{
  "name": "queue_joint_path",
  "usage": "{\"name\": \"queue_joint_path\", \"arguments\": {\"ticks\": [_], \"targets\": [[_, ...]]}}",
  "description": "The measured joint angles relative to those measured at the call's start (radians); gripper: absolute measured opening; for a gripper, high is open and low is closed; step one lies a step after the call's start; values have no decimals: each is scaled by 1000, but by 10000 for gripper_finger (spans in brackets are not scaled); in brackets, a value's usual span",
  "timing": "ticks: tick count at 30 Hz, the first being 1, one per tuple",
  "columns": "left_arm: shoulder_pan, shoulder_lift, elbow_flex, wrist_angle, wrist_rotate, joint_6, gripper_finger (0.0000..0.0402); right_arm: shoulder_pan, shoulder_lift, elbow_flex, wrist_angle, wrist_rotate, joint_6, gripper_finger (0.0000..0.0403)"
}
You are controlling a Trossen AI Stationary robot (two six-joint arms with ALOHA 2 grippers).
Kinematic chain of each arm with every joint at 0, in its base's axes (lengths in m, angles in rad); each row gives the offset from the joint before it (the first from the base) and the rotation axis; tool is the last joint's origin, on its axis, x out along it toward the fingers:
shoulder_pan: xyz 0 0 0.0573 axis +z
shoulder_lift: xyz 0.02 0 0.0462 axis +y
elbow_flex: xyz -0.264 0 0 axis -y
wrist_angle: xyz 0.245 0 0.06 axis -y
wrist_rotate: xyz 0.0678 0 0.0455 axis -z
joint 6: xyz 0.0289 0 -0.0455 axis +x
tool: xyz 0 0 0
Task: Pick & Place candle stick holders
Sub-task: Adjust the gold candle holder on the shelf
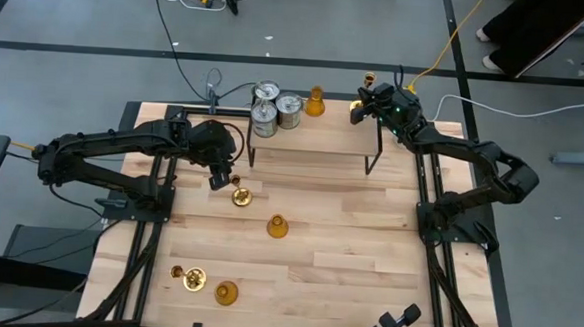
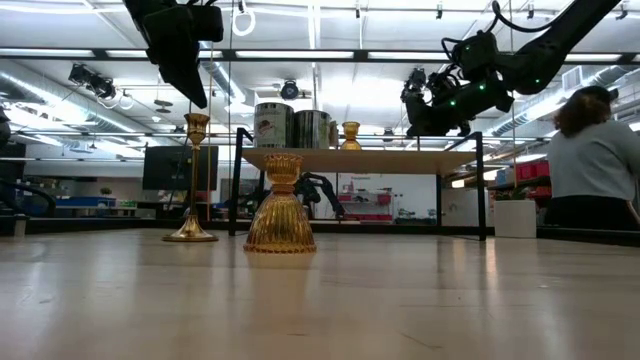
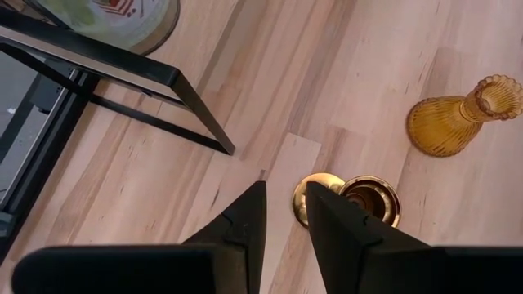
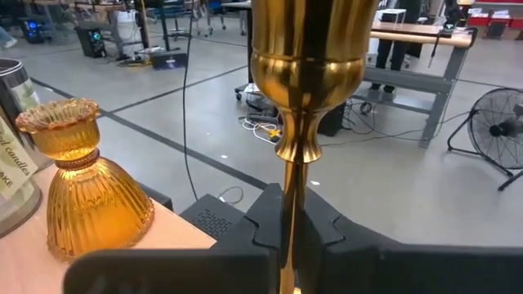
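My right gripper [image 1: 358, 109] is at the far right end of the raised shelf [image 1: 313, 145], shut on a shiny brass candle stick holder [image 4: 304, 65]. An amber bell-shaped holder [image 4: 90, 188] and silvery cylinders [image 1: 289, 108] stand on the shelf to its left. My left gripper [image 1: 218, 181] hangs open above the table, slanting down. Its fingers [image 3: 335, 224] are just beside another brass holder [image 3: 359, 200], which stands on its round base, and touch nothing. A second amber holder [image 1: 277, 226] stands mid-table. My right gripper pinches the brass holder's thin stem [image 4: 289, 204], below the cup, between its two fingers. The fingers come almost level from the table's right side and lie across the stem. The holder stands upright in the hold, cup up. The gripper hides part of its base.
The shelf's black legs [image 3: 163, 106] stand close to my left gripper. Near the table's front left are one more brass holder [image 1: 194, 277] and an amber one [image 1: 227, 293]. A person stands beyond the table at the right [image 2: 595, 160].
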Motion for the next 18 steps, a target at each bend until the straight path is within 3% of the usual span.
{"name": "queue_joint_path", "arguments": {"ticks": [13, 18], "targets": [[0, 0, 0, 0, 0, 0, 96, 2, -6, 0, -24, 10, 38, 11], [0, 0, 0, 0, 0, 0, 96, 17, -23, 0, -54, 80, -3, 11]]}}
